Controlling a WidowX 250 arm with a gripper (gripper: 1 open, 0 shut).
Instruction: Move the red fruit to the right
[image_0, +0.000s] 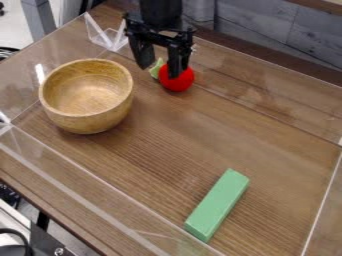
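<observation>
The red fruit, small, round and matte with a green leafy top, lies on the wooden table toward the back, right of the wooden bowl. My gripper hangs pointing down just above it, shifted a little to the fruit's left. Its dark fingers stand apart and open with nothing held; one finger overlaps the middle of the fruit's top.
A wooden bowl sits at the left. A green block lies at the front right. A clear plastic wall rims the table, with a clear stand at the back left.
</observation>
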